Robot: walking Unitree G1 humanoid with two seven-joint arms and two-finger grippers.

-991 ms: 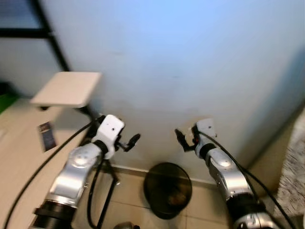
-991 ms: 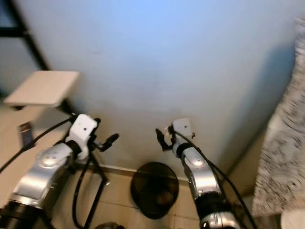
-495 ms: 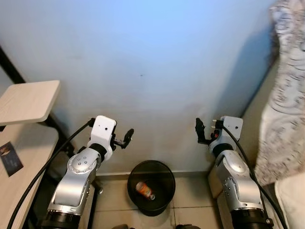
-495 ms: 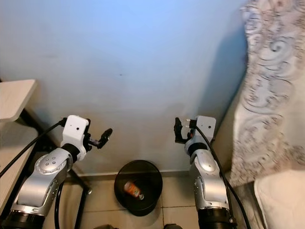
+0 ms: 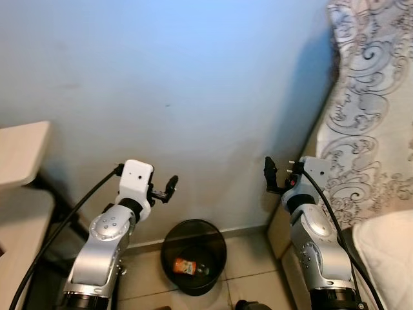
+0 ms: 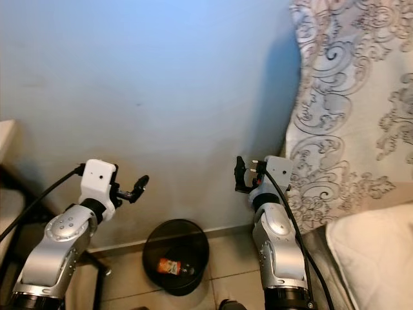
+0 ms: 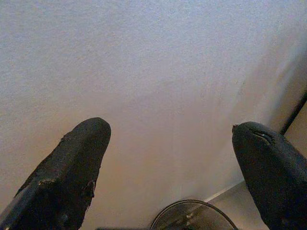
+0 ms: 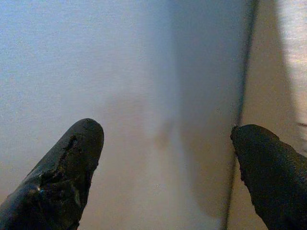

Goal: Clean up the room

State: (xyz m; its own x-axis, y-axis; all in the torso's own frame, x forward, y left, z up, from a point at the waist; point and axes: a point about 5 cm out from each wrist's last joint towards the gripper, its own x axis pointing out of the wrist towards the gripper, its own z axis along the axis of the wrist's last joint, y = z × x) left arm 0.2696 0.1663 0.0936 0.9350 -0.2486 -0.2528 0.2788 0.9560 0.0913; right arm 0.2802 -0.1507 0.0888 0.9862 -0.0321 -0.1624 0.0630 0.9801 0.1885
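Both grippers hang spread wide and empty near the pale blue wall [image 5: 193, 77]: left gripper [image 5: 169, 188], right gripper [image 5: 270, 175]. Below and between them, a black bin [image 5: 193, 255] on the floor holds an orange-labelled bottle [image 5: 187, 265]. Patterned curtain [image 5: 368, 110] hangs right.

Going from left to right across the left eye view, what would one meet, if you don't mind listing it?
Wooden table → left end effector → black bin → right end effector → patterned curtain.
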